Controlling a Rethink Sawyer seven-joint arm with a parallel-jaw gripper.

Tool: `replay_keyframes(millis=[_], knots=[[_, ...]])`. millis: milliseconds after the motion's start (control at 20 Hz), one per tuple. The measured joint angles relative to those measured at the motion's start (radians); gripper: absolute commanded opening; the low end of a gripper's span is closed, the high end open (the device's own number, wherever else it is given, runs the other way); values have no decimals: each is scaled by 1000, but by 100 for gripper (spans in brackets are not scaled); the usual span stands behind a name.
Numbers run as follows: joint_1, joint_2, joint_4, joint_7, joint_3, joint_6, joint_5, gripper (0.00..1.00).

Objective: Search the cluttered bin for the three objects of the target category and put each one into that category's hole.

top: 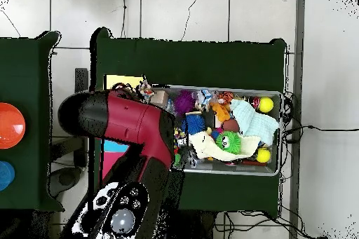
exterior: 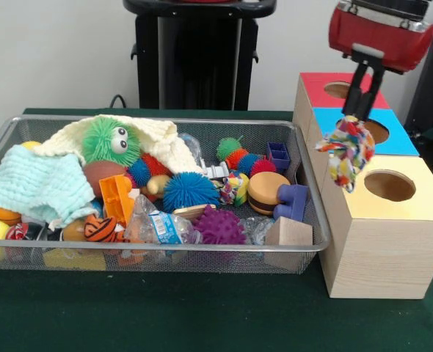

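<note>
The wire mesh bin [exterior: 158,253] lies on the green table, full of toys; it also shows in the overhead view [top: 280,132]. My gripper [exterior: 354,117] is shut on a confetti-patched lump [exterior: 346,152] and holds it in the air just past the bin's right end. The lump hangs a little to the left of the round hole [exterior: 390,185] in the yellow-topped box and above it. In the overhead view the lump [top: 146,90] hangs beside the yellow top [top: 120,81], with the red arm [top: 133,120] below it. A second confetti lump [exterior: 235,188] lies in the bin among spiky balls.
A blue-topped box [exterior: 404,139] and a red-topped box [exterior: 315,81] stand behind the yellow one. The bin holds a green fuzzy toy [exterior: 110,141], a blue spiky ball [exterior: 189,191], a purple spiky ball [exterior: 219,226], cloths [exterior: 37,187], a burger toy [exterior: 266,192] and a clear wrapper [exterior: 165,226].
</note>
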Motion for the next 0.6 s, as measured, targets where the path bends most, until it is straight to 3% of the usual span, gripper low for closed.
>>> replay_keyframes(millis=[150, 600], knots=[[3, 0, 13, 7, 22, -56, 39, 0], [10, 1, 68, 7, 59, -95, 103, 0]])
